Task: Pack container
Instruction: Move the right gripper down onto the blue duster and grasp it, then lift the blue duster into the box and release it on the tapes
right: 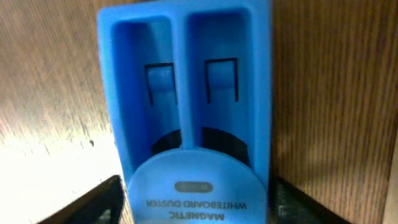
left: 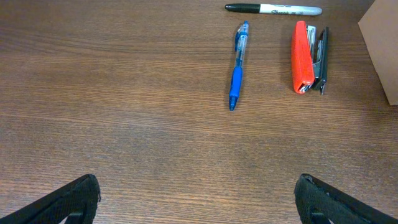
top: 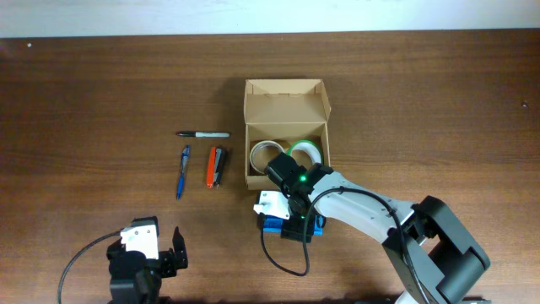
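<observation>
The tan cardboard container (top: pixel 284 100) stands open at the table's middle, flap lid up at the back; its corner shows in the left wrist view (left: pixel 382 50). Inside lie a tan tape roll (top: pixel 266 153) and a green tape roll (top: pixel 306 150). My right gripper (top: pixel 293 221) is just in front of the box, its fingers (right: pixel 196 202) closing around a blue magnetic whiteboard duster (right: pixel 186 74), low over the table. My left gripper (top: pixel 164 257) is open and empty near the front edge (left: pixel 198 199).
Left of the box lie a black marker (top: pixel 202 134) (left: pixel 273 9), a blue pen (top: pixel 182 171) (left: pixel 237 68) and an orange stapler (top: pixel 215 166) (left: pixel 306 57). The right arm's cable loops over the table in front of the duster.
</observation>
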Controlling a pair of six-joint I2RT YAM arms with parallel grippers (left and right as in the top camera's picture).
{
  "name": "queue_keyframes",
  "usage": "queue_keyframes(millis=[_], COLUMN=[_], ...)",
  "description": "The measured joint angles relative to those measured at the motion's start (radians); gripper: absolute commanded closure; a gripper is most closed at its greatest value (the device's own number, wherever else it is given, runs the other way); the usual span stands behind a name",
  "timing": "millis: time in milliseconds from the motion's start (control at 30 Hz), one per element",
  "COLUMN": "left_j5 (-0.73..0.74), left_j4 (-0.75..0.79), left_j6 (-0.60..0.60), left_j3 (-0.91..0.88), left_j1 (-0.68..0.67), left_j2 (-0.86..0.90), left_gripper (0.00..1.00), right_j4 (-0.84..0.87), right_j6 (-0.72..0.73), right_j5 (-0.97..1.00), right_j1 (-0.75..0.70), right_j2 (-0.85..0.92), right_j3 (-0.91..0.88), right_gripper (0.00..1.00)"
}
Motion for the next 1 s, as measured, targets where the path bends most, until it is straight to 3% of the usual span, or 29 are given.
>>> queue_keyframes(millis=[167, 333, 667, 1000], left_j5=[0.0, 0.0, 0.0, 0.0], left_j4=[0.0, 0.0, 0.0, 0.0], left_j6=[0.0, 0.0, 0.0, 0.0], left_j3=[0.0, 0.0, 0.0, 0.0], left_j1=[0.0, 0.0, 0.0, 0.0], left_j2=[0.0, 0.0, 0.0, 0.0], left_gripper=[0.01, 0.0, 0.0, 0.0], right_j4=[0.0, 0.0, -0.059, -0.277], right_j6=[-0.004, 0.002, 0.043, 0.058], right_j5=[0.001, 0.0, -0.05, -0.188], right_j1=[0.0, 0.0, 0.0, 0.0], right_j2=[0.0, 0.0, 0.0, 0.0], right_j3=[0.0, 0.0, 0.026, 0.294], right_gripper=[0.55, 0.62, 0.63, 0.64])
